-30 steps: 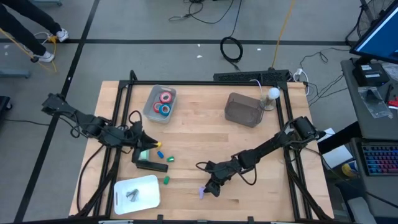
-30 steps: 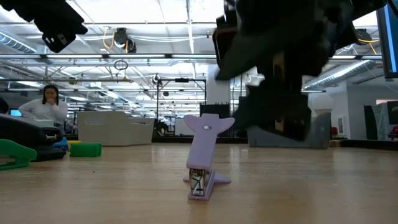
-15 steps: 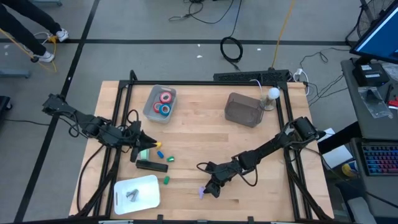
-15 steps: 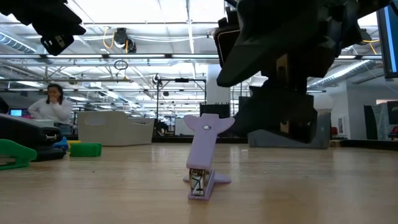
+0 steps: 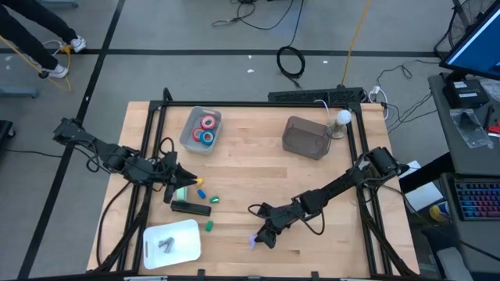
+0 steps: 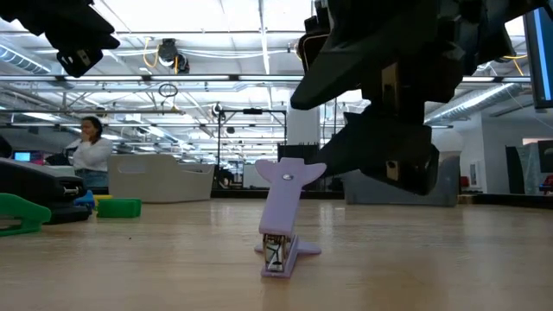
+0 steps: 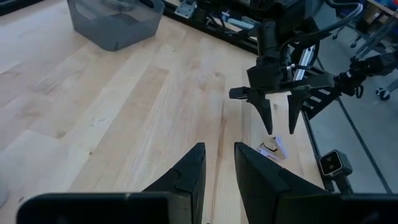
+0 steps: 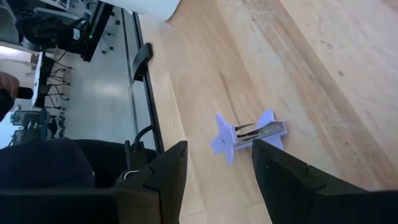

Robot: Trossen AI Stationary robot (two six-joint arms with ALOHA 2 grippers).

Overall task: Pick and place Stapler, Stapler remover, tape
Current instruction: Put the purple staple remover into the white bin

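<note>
The lavender stapler remover (image 6: 281, 220) stands by itself on the wood near the table's front edge, also seen in the right wrist view (image 8: 245, 134). My right gripper (image 5: 264, 236) hovers open just above it, fingers slanting down, touching nothing. The black stapler (image 5: 191, 208) lies flat on the table at the left. My left gripper (image 5: 177, 187) hangs above the table just beyond the stapler, slightly open (image 7: 219, 168) with nothing between its fingers. Red and blue tape rolls (image 5: 208, 129) lie in a clear bin (image 5: 190, 134) at the far left.
A white tray (image 5: 186, 232) holding a grey item (image 5: 166, 245) lies at the near left corner. An empty grey bin (image 5: 306, 137) stands at the far right. Small yellow, blue and green bits (image 5: 205, 195) lie around the stapler. Bare wood spans the middle.
</note>
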